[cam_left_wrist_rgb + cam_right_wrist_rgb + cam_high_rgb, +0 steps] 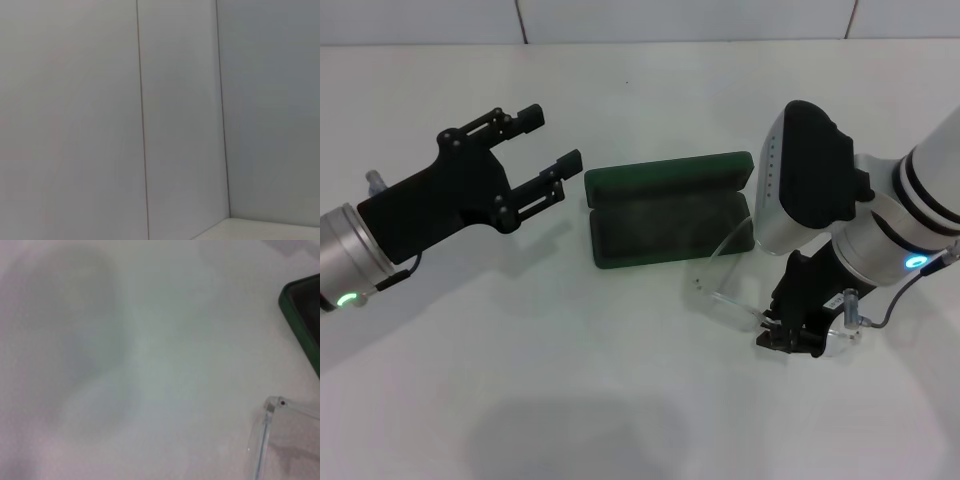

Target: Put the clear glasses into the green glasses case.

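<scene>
Pincer [782,338] downturned beside clear glasses [725,275]

A plain white table [620,400] meets pale panelled walls [75,100] behind.

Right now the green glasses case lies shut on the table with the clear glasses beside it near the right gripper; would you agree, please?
Not quite: the green glasses case is open, its lid folded back and the dark lining showing, as the head view shows. The rest holds: the clear glasses lie on the table beside it, near the right gripper.
</scene>
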Controlling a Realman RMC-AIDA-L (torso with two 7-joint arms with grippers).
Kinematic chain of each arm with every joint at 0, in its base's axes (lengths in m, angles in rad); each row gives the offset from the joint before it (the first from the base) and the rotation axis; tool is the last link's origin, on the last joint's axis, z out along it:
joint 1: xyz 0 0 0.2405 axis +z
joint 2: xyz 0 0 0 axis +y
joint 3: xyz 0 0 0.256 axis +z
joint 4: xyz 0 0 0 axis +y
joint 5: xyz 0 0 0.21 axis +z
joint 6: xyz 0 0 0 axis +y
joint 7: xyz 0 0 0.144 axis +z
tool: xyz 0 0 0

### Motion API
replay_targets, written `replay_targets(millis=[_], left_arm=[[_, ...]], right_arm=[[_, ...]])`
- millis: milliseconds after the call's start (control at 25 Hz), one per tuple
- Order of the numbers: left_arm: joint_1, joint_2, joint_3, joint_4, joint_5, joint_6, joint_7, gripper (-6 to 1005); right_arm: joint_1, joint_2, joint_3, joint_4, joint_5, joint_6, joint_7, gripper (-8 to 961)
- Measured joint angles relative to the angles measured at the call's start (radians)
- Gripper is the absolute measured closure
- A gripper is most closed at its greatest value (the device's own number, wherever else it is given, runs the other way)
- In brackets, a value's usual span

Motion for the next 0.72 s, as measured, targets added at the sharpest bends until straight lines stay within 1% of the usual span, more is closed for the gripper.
replay_targets(millis=[240, 520, 600, 640, 680, 720], left_arm=[[0.0, -0.002, 0.0, 0.001, -0.006, 0.0, 0.001, 335], [0.005, -0.004, 0.0, 0.001, -0.012, 0.002, 0.003, 335], [0.007, -0.004, 0.0, 0.002, -0.018, 0.005, 0.001, 335], [0.009, -0.004, 0.0, 0.002, -0.025, 0.009, -0.002, 335], [0.012, -0.004, 0.0, 0.004, -0.033, 0.014, -0.005, 335], [0.016, -0.004, 0.0, 0.005, -0.042, 0.02, -0.008, 335]], right_arm=[[-0.013, -0.001, 0.002, -0.007, 0.0, 0.019, -0.005, 802], [-0.043, -0.006, 0.034, -0.036, 0.01, 0.014, -0.049, 825], [-0.085, -0.005, 0.088, -0.074, 0.024, -0.002, -0.101, 828], [-0.118, -0.005, 0.125, -0.1, 0.061, -0.011, -0.147, 828], [-0.122, -0.005, 0.13, -0.104, 0.069, -0.013, -0.156, 827], [-0.141, -0.005, 0.15, -0.116, 0.098, -0.017, -0.189, 827]])
